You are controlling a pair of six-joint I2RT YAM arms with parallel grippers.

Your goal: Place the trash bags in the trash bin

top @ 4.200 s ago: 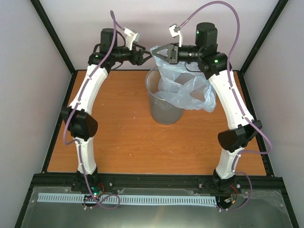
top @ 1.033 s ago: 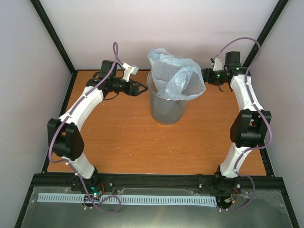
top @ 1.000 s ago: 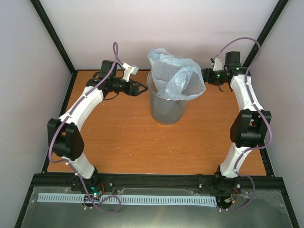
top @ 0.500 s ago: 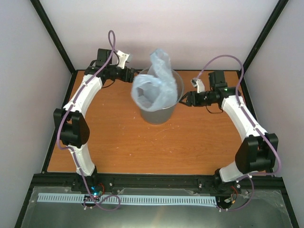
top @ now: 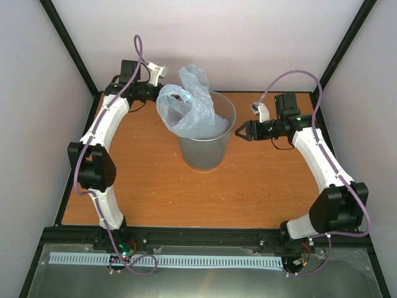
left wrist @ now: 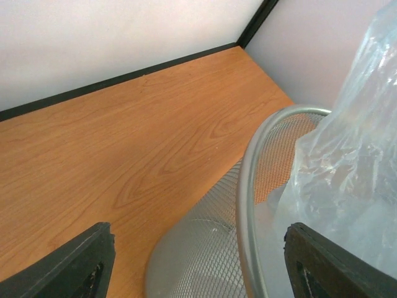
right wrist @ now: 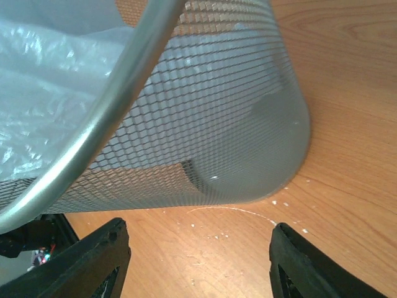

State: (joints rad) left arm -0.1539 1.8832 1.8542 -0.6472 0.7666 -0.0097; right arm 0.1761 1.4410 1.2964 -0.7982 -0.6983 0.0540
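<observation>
A grey mesh trash bin (top: 205,146) stands upright mid-table. A translucent bluish trash bag (top: 189,112) sits partly inside it, bulging above the rim and spilling over its back-left edge. My left gripper (top: 155,93) is behind and left of the bin, its tips hidden by the bag. In the left wrist view it (left wrist: 198,273) is open, with the bin's rim (left wrist: 248,186) and the bag (left wrist: 347,161) ahead of the fingers. My right gripper (top: 240,131) is open just right of the rim. The right wrist view shows it (right wrist: 201,273) empty, high beside the mesh wall (right wrist: 217,124).
The bin stands on an orange wooden table (top: 155,180) with black frame posts and pale walls on three sides. White scuff marks (right wrist: 248,214) lie on the wood by the bin's base. Both arm bases are on the black rail (top: 198,236) at the near edge.
The bag has swung from the bin's right rim to its back-left rim. The right gripper dropped from the back right to the bin's right side. The bin shifted slightly left.
</observation>
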